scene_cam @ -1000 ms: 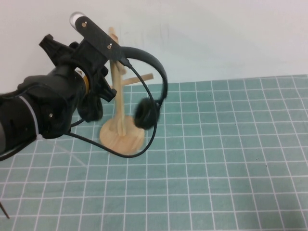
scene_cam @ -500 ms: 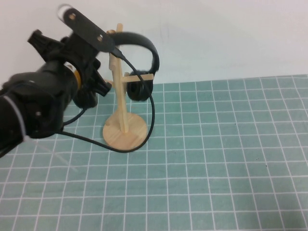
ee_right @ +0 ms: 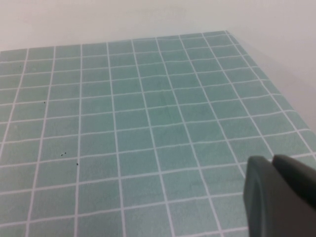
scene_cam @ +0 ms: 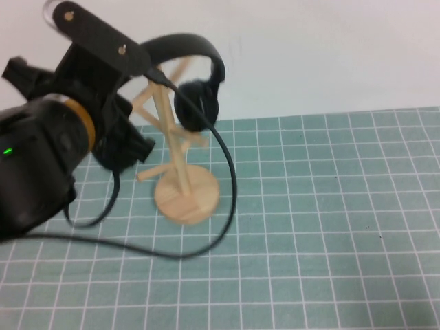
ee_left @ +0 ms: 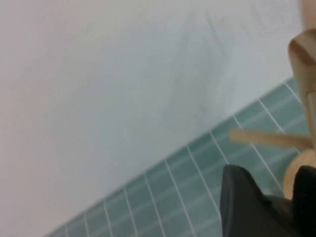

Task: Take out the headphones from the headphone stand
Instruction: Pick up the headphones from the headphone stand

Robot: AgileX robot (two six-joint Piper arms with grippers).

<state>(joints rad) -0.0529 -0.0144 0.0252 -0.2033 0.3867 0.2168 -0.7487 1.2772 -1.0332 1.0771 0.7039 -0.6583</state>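
The black headphones (scene_cam: pixel 196 102) hang high by the top of the wooden headphone stand (scene_cam: pixel 187 196). Their headband (scene_cam: pixel 180 45) arches over the top pegs and one ear cup sits beside the post. The stand's post leans and looks blurred. My left arm (scene_cam: pixel 41 158) fills the left of the high view, and its wrist hides where the gripper meets the headband. In the left wrist view my left gripper (ee_left: pixel 270 174) shows two black fingers (ee_left: pixel 239 197) close together, with the stand's peg (ee_left: pixel 269 139) beyond. My right gripper (ee_right: pixel 267 159) is shut, empty, low over the mat.
A black cable (scene_cam: pixel 227 179) loops from the left wrist camera in the air above the green grid mat (scene_cam: pixel 330 227), passing in front of the stand's base. A white wall stands behind the mat. The mat's far corner (ee_right: pixel 227 32) shows in the right wrist view.
My left arm has risen and drawn nearer, carrying the headphones up. The ear cup went from partway up the stand to its top. The stand has shifted slightly right and now leans.
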